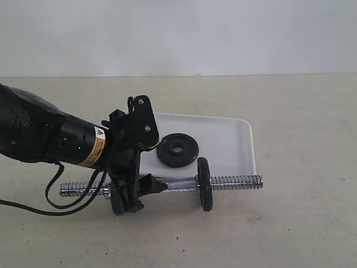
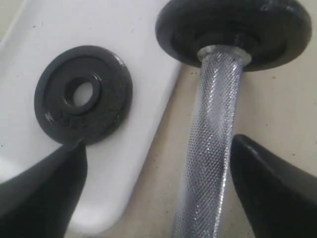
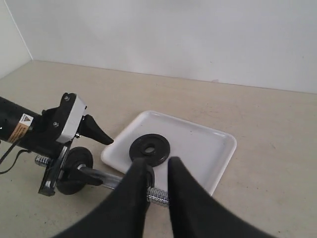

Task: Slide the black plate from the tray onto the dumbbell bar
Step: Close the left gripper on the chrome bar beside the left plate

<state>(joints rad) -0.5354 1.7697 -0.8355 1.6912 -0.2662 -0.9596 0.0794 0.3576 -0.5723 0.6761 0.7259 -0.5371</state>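
Note:
The black plate [image 1: 177,149] [image 2: 82,94] [image 3: 149,149] lies flat on the white tray [image 1: 228,139] [image 2: 138,44] [image 3: 198,144]. The dumbbell bar [image 1: 234,181] [image 2: 213,124] [image 3: 158,196] lies on the table along the tray's near edge. It carries one black disc right of its middle [image 1: 204,184] [image 2: 233,25] and another near its left end [image 1: 118,202] [image 3: 74,168]. My left gripper [image 1: 153,166] [image 2: 158,144] is open, with one finger on each side of the bar's knurled middle. My right gripper [image 3: 157,162] hovers high and well back from the bar, narrowly open and holding nothing. It is outside the exterior view.
The beige table [image 1: 301,223] runs back to a white wall [image 1: 223,33]. The left arm's black cable [image 1: 67,204] loops on the table by the bar's left end.

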